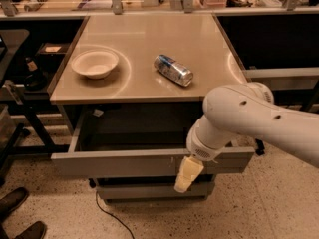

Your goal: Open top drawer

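The white arm (259, 121) extends from right of the top drawer (114, 162), wrist bent down, its cream tool (188, 174) hanging before the drawer's front, right of centre

A square tan laminate counter (144, 36) filled the middle of the view. A shallow white round bowl (94, 63) sat upright on its left part. A silver and blue metal drink can (173, 69) lay on its side right of centre, well apart from the bowl. Under the counter, a shorter grey lower drawer front (144, 190) was shut. A thin black cable (108, 217) trailed over the speckled stone floor (249, 208). Two dark shoes (13, 202) showed at the bottom left corner. The cream gripper (187, 176) hung below the counter's front edge, right of centre.
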`<state>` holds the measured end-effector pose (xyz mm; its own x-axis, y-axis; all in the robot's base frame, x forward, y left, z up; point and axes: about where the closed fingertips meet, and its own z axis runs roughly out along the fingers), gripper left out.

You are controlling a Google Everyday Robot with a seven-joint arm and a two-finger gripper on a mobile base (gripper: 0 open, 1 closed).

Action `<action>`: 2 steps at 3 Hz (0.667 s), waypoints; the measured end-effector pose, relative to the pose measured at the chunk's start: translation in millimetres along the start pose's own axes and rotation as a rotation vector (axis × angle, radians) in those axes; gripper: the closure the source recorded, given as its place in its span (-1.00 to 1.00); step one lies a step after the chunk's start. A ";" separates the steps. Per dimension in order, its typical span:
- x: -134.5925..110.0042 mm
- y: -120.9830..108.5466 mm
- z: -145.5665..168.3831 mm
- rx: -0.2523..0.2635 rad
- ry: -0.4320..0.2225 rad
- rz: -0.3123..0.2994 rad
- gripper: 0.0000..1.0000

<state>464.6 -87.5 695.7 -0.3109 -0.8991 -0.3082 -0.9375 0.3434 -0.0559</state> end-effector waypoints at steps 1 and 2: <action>-10.1 -1.5 26.2 -0.027 0.019 -0.026 -1.00; 1.8 4.0 45.7 -0.062 0.060 -0.024 -1.00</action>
<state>467.4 -75.3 651.4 -0.2956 -0.9220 -0.2503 -0.9520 0.3060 -0.0029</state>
